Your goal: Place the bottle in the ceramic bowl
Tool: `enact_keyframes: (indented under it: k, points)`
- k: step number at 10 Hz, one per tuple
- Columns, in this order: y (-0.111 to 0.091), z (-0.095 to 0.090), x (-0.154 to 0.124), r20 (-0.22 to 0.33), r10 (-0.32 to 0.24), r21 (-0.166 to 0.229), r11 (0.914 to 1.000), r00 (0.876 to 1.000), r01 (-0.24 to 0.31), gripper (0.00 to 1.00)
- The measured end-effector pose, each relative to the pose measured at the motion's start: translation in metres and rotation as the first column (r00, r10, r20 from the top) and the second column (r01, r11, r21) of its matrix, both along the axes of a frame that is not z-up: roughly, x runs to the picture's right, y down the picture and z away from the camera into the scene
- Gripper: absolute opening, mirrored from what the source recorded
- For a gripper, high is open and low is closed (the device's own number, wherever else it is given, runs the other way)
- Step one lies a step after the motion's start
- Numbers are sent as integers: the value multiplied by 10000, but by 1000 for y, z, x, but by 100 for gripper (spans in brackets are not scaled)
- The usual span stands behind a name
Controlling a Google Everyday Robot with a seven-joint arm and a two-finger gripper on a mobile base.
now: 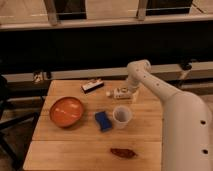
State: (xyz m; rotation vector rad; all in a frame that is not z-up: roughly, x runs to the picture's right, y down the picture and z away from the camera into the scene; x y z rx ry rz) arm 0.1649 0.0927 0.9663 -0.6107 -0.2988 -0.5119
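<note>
Wooden table (75,147): pale planks; carries everything listed below.
Bottle (118,93): white, lying on its side on the planks near the back edge, a little right of middle. Cap end points left. It is outside the bowl and well apart from it.
Bowl (66,111): orange-red inside with a darker rim, upright by the left edge, about midway front to back.
Gripper (129,93): down at table level at the bottle's right end, jaws spread wide. Contact with the bottle cannot be told.
Arm (165,97): white, reaches in over the right edge, elbow raised above the back edge.
Cup (122,116): translucent white, upright, just in front of the bottle.
Sponge (103,120): blue, just left of the cup.
Box (92,86): dark with a white strip, near the back edge, left of the bottle.
Red-brown item (123,152): near the front edge, right of middle; kind unclear.
</note>
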Motion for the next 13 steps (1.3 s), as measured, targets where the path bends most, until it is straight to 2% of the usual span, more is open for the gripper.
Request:
enact_keyframes:
  k: [11,13]
  points:
    - [4,1,1,34,78,-177,9998,10000,-77,80]
    - [7,6,0,77,138,-188,9997,9999,-136,80]
